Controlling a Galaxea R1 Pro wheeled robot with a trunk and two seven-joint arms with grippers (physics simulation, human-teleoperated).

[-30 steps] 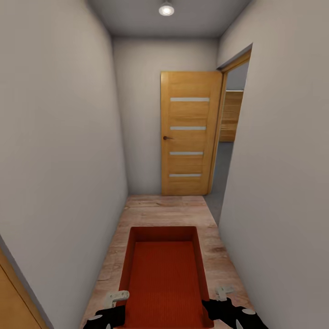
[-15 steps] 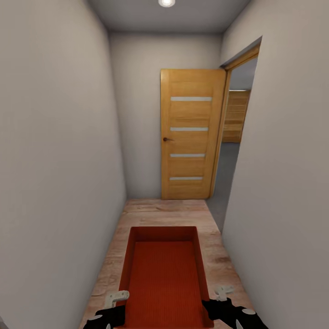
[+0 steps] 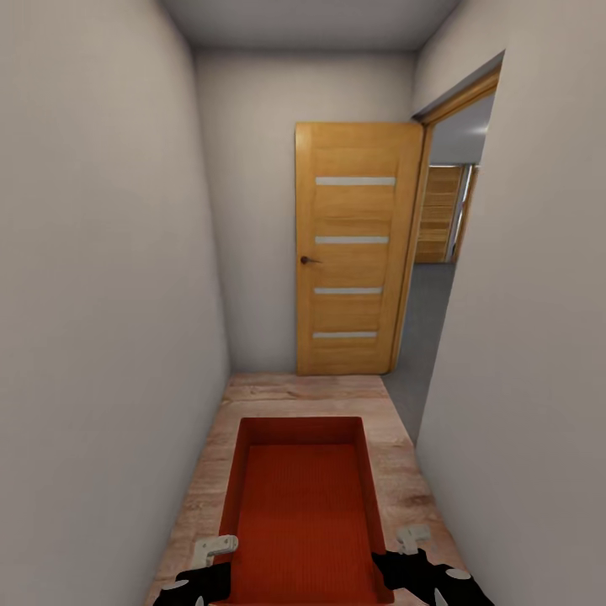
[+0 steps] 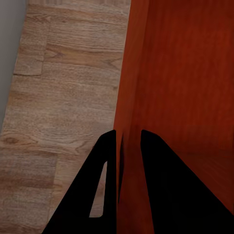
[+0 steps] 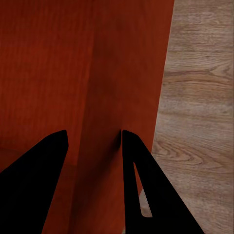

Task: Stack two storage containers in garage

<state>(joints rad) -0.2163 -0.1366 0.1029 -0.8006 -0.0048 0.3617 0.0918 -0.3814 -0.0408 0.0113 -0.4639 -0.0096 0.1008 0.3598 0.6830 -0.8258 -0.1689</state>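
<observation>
Head view puts us mid-carry in a narrow hallway: one storage container [image 3: 301,505] is held low at 6 o'clock over the wood-plank floor [image 3: 303,396]. The left end effector [image 4: 128,146] is pinching the container's left wall, one finger each side, and the right end effector [image 5: 92,146] straddles the right wall the same way. Both arms sit low and symmetrical. Next move looks like rolling forward and swinging right through the doorway [image 3: 438,278] at 1 o'clock, past the open door [image 3: 353,252], without clipping the frame.

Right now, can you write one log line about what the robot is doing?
place: hallway | carrying: storage container | left end effector: clamped on wall | right end effector: clamped on wall | ahead: open door
</observation>
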